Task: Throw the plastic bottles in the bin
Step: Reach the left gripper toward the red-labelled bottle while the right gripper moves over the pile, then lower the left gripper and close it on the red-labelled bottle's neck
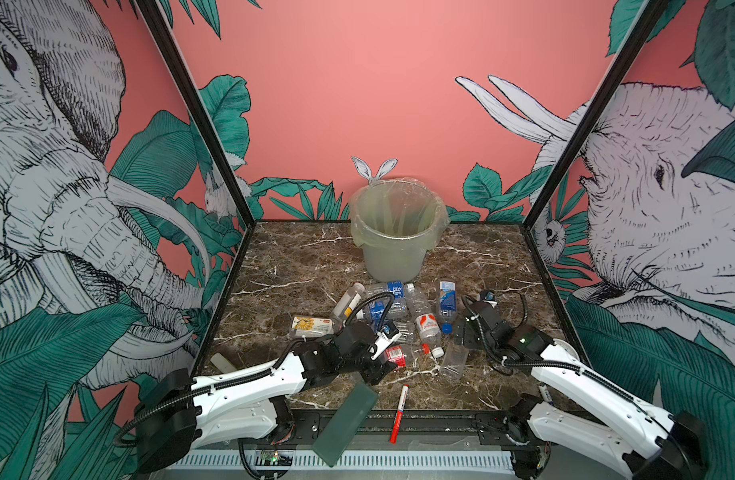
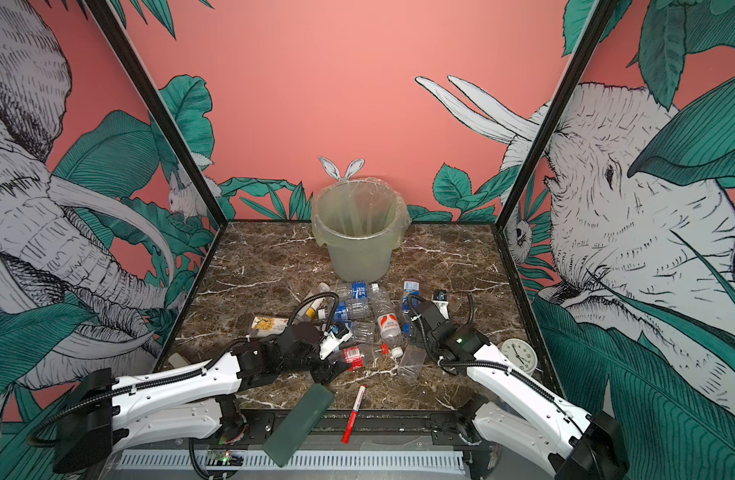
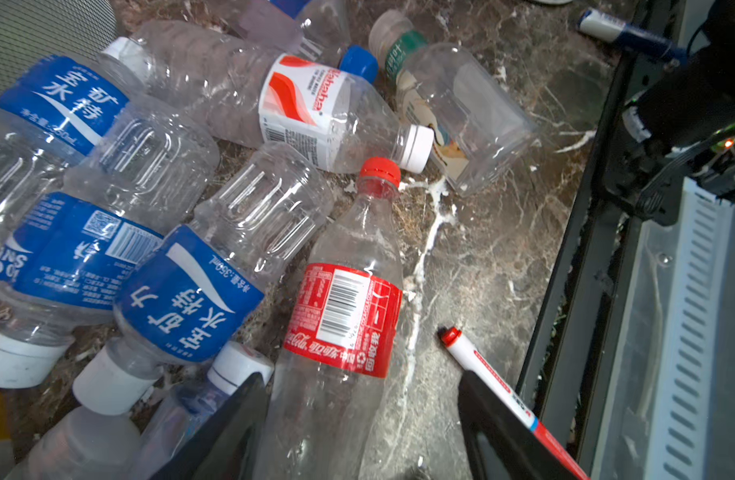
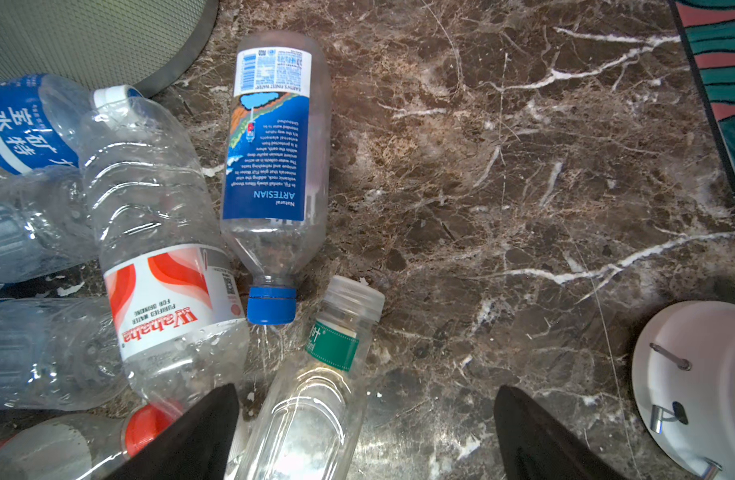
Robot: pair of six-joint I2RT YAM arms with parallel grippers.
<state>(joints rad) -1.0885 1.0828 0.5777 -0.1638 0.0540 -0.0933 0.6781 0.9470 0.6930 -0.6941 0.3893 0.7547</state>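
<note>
Upright at the back middle of the marble worktop (image 1: pixel 291 266), close to the pink wall: the bin (image 1: pixel 393 237), bag-lined, mouth open, clear in both top views. Heaped in front of it, from its foot down toward the 2 arms: the plastic bottles (image 1: pixel 428 322), about a dozen, all lying flat, several touching or overlapping. Left jaws spread low over the near edge of the heap, astride the lower body of a red-capped, red-labelled cola bottle (image 3: pixel 341 320); 1 jaw hard by its side, a clear gap at the other, so no pinch yet. Right jaws spread wide above the heap's right flank, a green-banded clear bottle (image 4: pixel 316 390) lying between them, nearer 1 jaw and not gripped. Just beyond, a blue-capped, blue-labelled bottle (image 4: pixel 274 166) beside a red-and-white-labelled one (image 4: pixel 166 291). At the heap's left fringe, a yellow-labelled bottle (image 1: pixel 312 326), well apart from the left wall. Bare marble on both sides of the bin and along the left and right edges, with the broadest open stretch at the right, behind a white clock (image 2: pixel 519 355) standing near the right edge. Across the black front rail, overhanging the worktop's edge: a dark green slab (image 1: pixel 349 415) and, just right of it, a red-and-white marker pen (image 1: pixel 399 411), its upper end near the left jaws.
</note>
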